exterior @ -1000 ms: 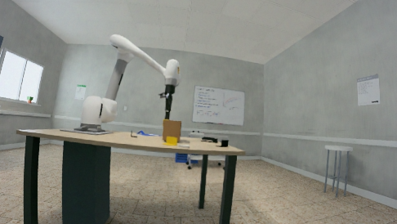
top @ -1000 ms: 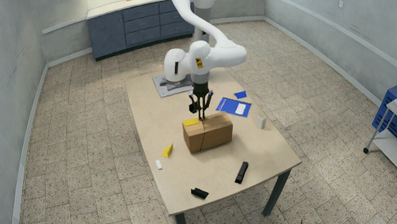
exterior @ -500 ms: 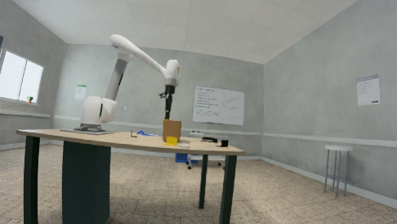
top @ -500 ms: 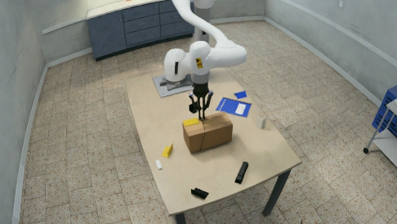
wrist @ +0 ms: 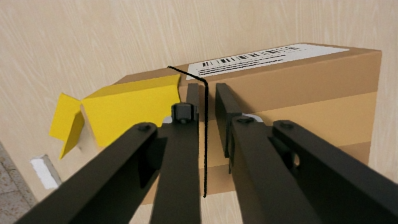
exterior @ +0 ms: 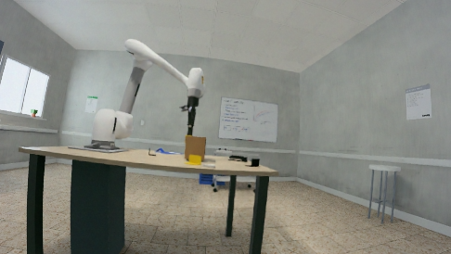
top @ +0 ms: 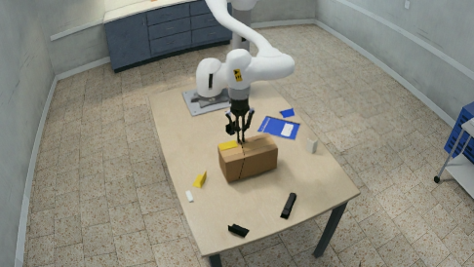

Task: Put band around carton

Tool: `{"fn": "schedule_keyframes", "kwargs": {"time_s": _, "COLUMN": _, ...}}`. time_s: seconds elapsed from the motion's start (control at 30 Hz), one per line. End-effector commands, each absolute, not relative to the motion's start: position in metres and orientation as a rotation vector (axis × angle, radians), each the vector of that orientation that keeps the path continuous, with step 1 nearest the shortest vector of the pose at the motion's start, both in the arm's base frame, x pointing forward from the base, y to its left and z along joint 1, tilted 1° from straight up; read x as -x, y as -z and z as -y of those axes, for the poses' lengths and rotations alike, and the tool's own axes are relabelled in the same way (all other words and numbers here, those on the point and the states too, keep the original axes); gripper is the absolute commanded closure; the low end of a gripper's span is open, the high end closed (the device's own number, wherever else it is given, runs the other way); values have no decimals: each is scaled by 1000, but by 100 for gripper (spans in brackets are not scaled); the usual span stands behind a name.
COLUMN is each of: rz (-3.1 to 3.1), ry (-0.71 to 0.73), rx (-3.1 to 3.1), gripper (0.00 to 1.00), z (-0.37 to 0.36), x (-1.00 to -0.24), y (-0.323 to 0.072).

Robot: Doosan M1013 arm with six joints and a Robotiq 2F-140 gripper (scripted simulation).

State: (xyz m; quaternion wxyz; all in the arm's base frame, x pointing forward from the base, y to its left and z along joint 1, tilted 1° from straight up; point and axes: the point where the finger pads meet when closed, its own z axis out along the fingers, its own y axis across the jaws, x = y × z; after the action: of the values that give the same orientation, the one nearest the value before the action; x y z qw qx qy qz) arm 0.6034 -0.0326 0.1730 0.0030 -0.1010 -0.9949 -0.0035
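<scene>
The brown carton stands level on the table. A yellow corner guard sits over its top edge at one end. The thin black band crosses the carton top just inboard of the guard, not over it. In the wrist view the band slants down the labelled side toward the guard end. My gripper points down at the carton top, open a narrow gap. The band runs through this gap with space showing on both sides. The carton's underside is hidden.
A second yellow angled piece and a small white block lie beyond the guard end. Two black items lie toward the front edge. A blue folder and a pale block lie right.
</scene>
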Motion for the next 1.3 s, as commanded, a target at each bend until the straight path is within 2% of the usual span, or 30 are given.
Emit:
{"fn": "schedule_keyframes", "kwargs": {"time_s": 0.0, "rz": 3121, "ry": 12, "rx": 317, "gripper": 82, "z": 33, "x": -604, "y": -174}}
{"fn": "schedule_keyframes", "kwargs": {"time_s": 1.27, "rz": 3121, "ry": 12, "rx": 317, "gripper": 82, "z": 32, "x": -604, "y": -169}}
